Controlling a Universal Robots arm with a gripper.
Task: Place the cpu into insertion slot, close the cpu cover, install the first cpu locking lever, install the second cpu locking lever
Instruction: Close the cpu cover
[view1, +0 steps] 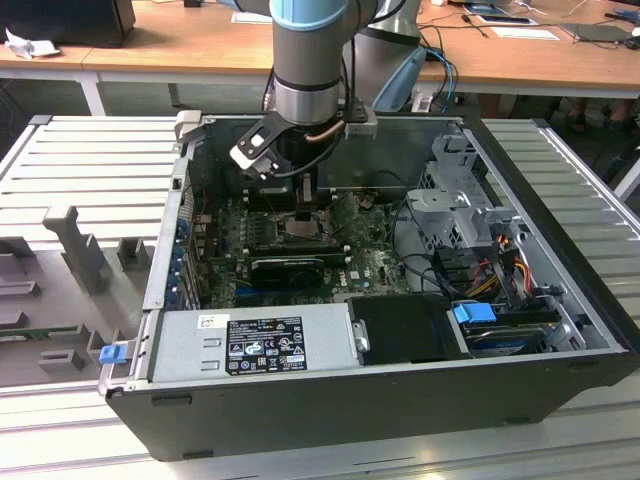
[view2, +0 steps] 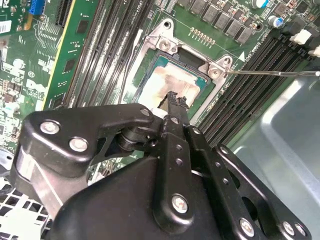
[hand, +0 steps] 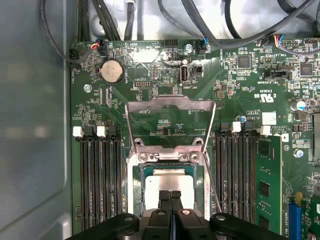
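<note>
A robot arm reaches down into an open computer case at the centre of the exterior view. The case lies on a ribbed grey metal table. Wooden desks strewn with papers and cables run along the top of that frame, and grey fixtures and a blue clip sit at the exterior view's left.

In both wrist views the gripper is clenched, its two black fingers pressed together and grasping nothing. Their tips are at the face of the processor chip; whether they touch it cannot be told. The pale chip lies flat inside the socket on the green motherboard, between banks of black memory slots.

The socket cover is swung open, away from the chip, near a coin battery. A thin wire lever stands clear of the socket frame. A grey power supply fills the case's near edge, in the lower part of the exterior view.
</note>
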